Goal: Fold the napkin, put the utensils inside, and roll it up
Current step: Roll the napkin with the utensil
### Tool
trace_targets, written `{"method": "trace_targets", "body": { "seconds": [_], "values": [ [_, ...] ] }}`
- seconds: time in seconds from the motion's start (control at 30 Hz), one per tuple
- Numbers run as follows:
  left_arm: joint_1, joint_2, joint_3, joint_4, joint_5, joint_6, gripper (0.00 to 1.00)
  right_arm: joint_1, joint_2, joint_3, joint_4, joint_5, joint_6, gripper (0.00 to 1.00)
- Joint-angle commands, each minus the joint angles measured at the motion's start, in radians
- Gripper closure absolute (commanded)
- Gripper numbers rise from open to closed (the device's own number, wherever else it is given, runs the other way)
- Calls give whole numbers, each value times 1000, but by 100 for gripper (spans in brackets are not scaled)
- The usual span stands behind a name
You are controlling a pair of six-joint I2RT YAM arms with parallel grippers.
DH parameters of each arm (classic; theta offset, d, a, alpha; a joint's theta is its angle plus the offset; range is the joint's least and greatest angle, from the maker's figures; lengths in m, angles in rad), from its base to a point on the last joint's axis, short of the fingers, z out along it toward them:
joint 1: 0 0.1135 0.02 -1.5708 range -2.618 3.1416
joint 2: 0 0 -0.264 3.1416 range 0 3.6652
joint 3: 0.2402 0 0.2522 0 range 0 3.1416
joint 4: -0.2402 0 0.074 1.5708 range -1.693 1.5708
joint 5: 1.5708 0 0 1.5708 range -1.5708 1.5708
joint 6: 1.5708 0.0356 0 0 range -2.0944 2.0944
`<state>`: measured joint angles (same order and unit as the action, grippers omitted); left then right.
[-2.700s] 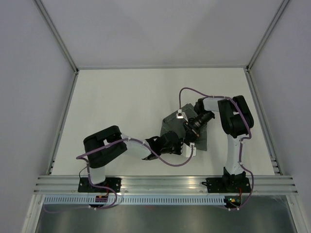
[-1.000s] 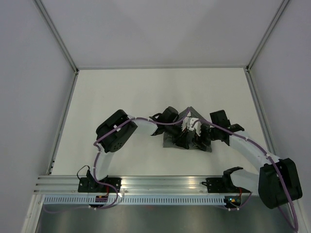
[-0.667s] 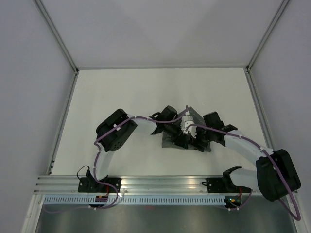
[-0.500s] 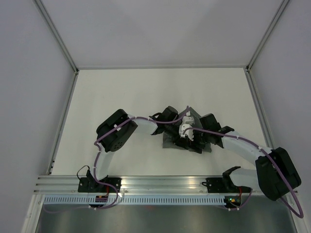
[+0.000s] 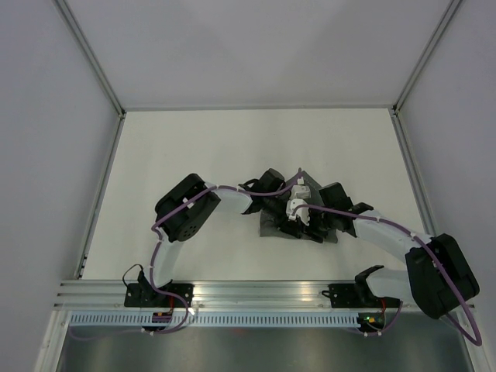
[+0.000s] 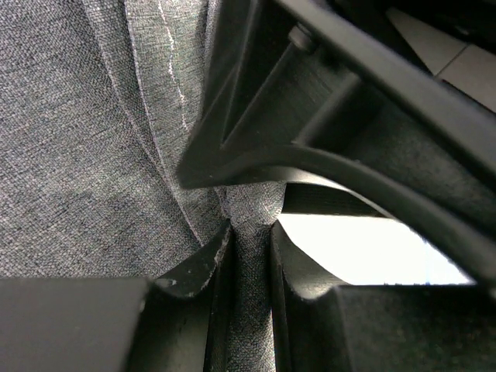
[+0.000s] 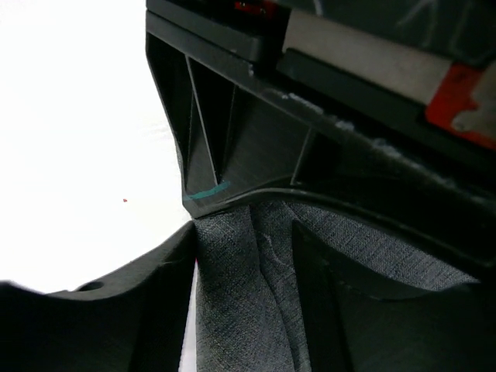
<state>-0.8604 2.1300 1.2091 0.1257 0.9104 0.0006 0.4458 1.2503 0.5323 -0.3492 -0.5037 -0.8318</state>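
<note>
The dark grey napkin (image 5: 269, 225) lies bunched in the middle of the table under both grippers. My left gripper (image 5: 284, 218) reaches in from the left. It is shut on a thin upright fold of the napkin (image 6: 93, 155), pinched between its fingertips (image 6: 249, 232). My right gripper (image 5: 301, 223) comes in from the right, nose to nose with the left one. Its jaws (image 7: 244, 232) straddle a thicker fold of the napkin (image 7: 248, 302), and both fingers touch the cloth. The utensils are hidden.
The white table (image 5: 194, 147) is walled by pale panels on three sides, with metal rails (image 5: 256, 293) along the near edge. The right gripper's black finger frame (image 6: 325, 116) crowds the left wrist view, and the left one's frame (image 7: 232, 124) crowds the right wrist view.
My right gripper has shifted only slightly beside the left gripper, and its jaws have narrowed onto the cloth. The left gripper has closed further onto the cloth and turned, with its fingertips almost in place.
</note>
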Motion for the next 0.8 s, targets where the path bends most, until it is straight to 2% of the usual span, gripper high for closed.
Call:
{"method": "trace_targets", "body": {
  "seconds": [0.0,0.07,0.1,0.17,0.3,0.37,0.4,0.53,0.77],
  "values": [
    [-11,80,-16,-120,-84,10,94,7,23,-9,35,-32,-1,49],
    [-5,87,-11,-120,-77,-26,92,7,23,-14,44,-32,3,58],
    [-3,87,-11,-120,-82,-34,87,7,24,-15,44,-32,5,63],
    [-3,87,-10,-120,-82,-48,83,7,31,-20,42,-32,5,66],
    [4,73,-13,-104,-79,-77,70,7,37,-31,44,-29,2,75],
    [14,61,-23,-86,-73,-103,69,8,35,-34,42,-27,0,78],
    [20,51,-29,-48,-68,-117,68,7,35,-34,42,-29,0,83],
    [55,1,-106,99,-38,-217,61,5,35,-26,23,-33,-6,87],
    [78,-110,-206,291,-63,-300,57,4,84,8,-19,-56,-23,87]
  ]
}}
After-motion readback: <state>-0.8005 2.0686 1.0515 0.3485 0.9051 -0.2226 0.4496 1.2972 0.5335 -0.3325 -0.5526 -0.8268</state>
